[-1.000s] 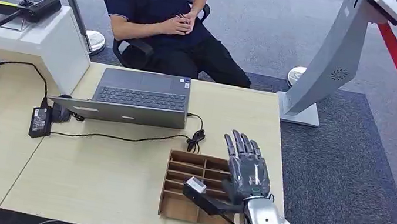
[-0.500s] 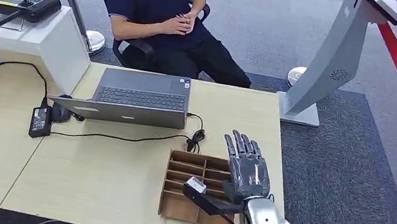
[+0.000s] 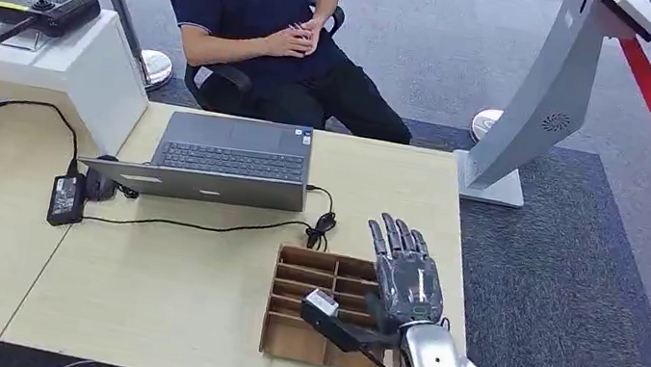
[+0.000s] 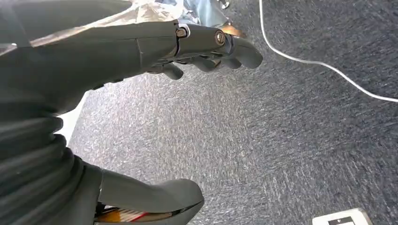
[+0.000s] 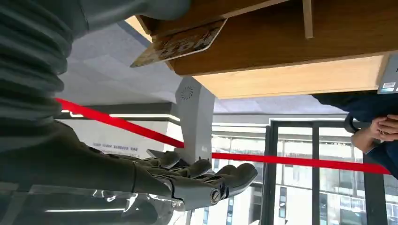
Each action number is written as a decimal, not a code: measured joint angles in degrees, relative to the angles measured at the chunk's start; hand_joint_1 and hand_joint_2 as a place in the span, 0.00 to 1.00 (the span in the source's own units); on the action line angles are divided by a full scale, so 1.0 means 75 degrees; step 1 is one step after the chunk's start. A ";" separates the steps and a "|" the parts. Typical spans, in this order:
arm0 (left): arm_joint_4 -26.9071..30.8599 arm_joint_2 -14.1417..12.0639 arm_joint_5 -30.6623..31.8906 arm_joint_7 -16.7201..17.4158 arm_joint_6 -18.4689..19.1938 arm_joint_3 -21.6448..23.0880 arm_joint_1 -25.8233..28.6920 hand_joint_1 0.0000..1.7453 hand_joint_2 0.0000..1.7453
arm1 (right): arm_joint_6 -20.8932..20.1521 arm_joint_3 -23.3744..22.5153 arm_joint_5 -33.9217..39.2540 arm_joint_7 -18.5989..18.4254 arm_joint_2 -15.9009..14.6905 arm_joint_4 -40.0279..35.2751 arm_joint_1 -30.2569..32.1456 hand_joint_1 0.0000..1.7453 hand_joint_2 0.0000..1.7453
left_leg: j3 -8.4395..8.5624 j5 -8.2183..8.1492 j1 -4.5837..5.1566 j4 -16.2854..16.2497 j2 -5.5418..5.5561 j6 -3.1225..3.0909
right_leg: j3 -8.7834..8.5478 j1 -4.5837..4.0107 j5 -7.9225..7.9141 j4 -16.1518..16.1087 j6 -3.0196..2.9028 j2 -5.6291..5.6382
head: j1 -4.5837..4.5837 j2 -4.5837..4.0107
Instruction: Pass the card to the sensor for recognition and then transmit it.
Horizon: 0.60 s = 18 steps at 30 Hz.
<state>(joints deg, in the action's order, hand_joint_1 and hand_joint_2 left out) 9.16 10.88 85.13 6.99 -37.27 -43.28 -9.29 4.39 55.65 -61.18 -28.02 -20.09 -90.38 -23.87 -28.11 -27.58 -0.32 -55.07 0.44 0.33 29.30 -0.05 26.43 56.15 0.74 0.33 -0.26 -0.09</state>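
Open laptop [image 3: 226, 161] on desk [image 3: 157, 305]; person [image 3: 272, 25] seated behind.

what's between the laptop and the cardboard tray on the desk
In the head view, a black cable with a coiled bundle crosses the bare desk between laptop and cardboard tray.

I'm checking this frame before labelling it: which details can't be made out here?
- Printed card: right wrist view; design blurred, one end hidden by the thumb.
- Right hand: head view; its back hides the palm side over the brown compartment tray.
- Left hand: left wrist view; fingertips hidden behind the hand.
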 joint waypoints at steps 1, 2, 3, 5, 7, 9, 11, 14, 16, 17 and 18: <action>0.0000 0.0000 0.0006 0.0000 0.0000 0.0000 0.0000 0.00 1.00 | 0.0000 0.0000 0.0000 0.0000 0.0000 0.0000 -0.0002 0.09 1.00 | 0.0000 0.0000 0.0000 0.0000 0.0000 0.0000 | 0.0000 0.0000 0.0000 0.0001 0.0000 0.0000 | 0.0000 0.0000; 0.0000 0.0000 0.0006 0.0000 0.0000 0.0000 0.0000 0.00 1.00 | 0.0000 0.0000 0.0000 0.0000 0.0000 0.0000 -0.0003 0.09 1.00 | 0.0000 0.0000 0.0000 0.0000 0.0000 0.0000 | 0.0000 0.0000 0.0000 0.0000 0.0000 0.0000 | 0.0000 0.0000; 0.0000 0.0000 0.0006 0.0000 0.0000 0.0000 0.0000 0.00 1.00 | 0.0000 0.0000 0.0003 0.0000 0.0000 0.0000 -0.0003 0.09 1.00 | 0.0000 0.0000 0.0000 0.0000 0.0000 0.0000 | 0.0000 0.0000 0.0000 0.0001 0.0000 0.0000 | 0.0000 0.0000; 0.0000 0.0000 0.0006 0.0000 0.0000 0.0000 0.0000 0.00 1.00 | 0.0000 0.0000 0.0009 0.0000 0.0000 0.0000 -0.0005 0.09 1.00 | 0.0000 0.0000 0.0000 0.0000 0.0000 0.0000 | 0.0000 0.0000 0.0000 0.0000 0.0000 0.0000 | 0.0000 0.0000; 0.0000 0.0000 0.0006 0.0000 0.0000 0.0000 0.0000 0.00 1.00 | 0.0000 0.0000 0.0009 0.0000 0.0000 0.0000 -0.0006 0.10 1.00 | 0.0000 0.0000 0.0000 0.0000 0.0000 0.0000 | 0.0000 0.0000 0.0000 0.0001 0.0000 0.0000 | 0.0000 0.0000; 0.0000 0.0000 0.0006 0.0000 0.0000 0.0000 0.0000 0.00 1.00 | 0.0000 0.0000 0.0009 0.0000 0.0000 0.0000 -0.0006 0.10 1.00 | 0.0000 0.0000 0.0000 0.0000 0.0000 0.0000 | 0.0000 0.0000 0.0000 0.0001 0.0000 0.0000 | 0.0000 0.0000; 0.0000 0.0000 0.0006 0.0000 0.0000 0.0000 0.0000 0.00 1.00 | 0.0000 0.0000 0.0009 0.0000 0.0000 0.0000 -0.0006 0.11 1.00 | 0.0000 0.0000 0.0000 0.0000 0.0000 0.0000 | 0.0000 0.0000 0.0000 0.0000 0.0000 0.0000 | 0.0000 0.0000; 0.0000 0.0000 0.0006 0.0000 0.0000 0.0000 0.0000 0.00 1.00 | 0.0000 0.0000 0.0009 0.0000 0.0000 0.0000 -0.0007 0.15 1.00 | 0.0000 0.0000 0.0000 0.0000 0.0000 0.0000 | 0.0000 0.0000 0.0000 0.0000 0.0000 0.0000 | 0.0000 0.0000; 0.0000 0.0000 0.0006 0.0000 0.0000 0.0000 0.0000 0.00 1.00 | -0.0003 0.0000 0.0009 0.0000 0.0000 0.0000 -0.0007 0.14 1.00 | 0.0000 0.0000 0.0000 0.0000 0.0000 0.0000 | 0.0000 0.0000 0.0000 0.0000 0.0000 0.0000 | 0.0000 0.0000; 0.0000 0.0000 0.0006 0.0000 0.0000 0.0000 0.0000 0.00 1.00 | -0.0003 0.0000 0.0009 0.0000 0.0000 0.0000 -0.0007 0.14 1.00 | 0.0000 0.0000 0.0000 0.0000 0.0000 0.0000 | 0.0000 0.0000 0.0000 0.0000 0.0000 0.0000 | 0.0000 0.0000; 0.0000 0.0000 0.0006 0.0000 0.0000 0.0000 0.0000 0.00 1.00 | -0.0003 0.0000 0.0009 0.0000 0.0000 0.0000 -0.0007 0.15 1.00 | 0.0000 0.0000 0.0000 0.0000 0.0000 0.0000 | 0.0000 0.0000 0.0000 0.0000 0.0000 0.0000 | 0.0000 0.0000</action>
<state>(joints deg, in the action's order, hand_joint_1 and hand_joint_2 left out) 9.16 10.88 85.18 6.99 -37.27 -43.28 -9.29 4.37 55.65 -61.11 -28.02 -20.09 -90.38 -23.93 -28.11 -27.57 -0.32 -55.07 0.44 0.33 29.30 -0.05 26.43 56.15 0.74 0.33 -0.26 -0.09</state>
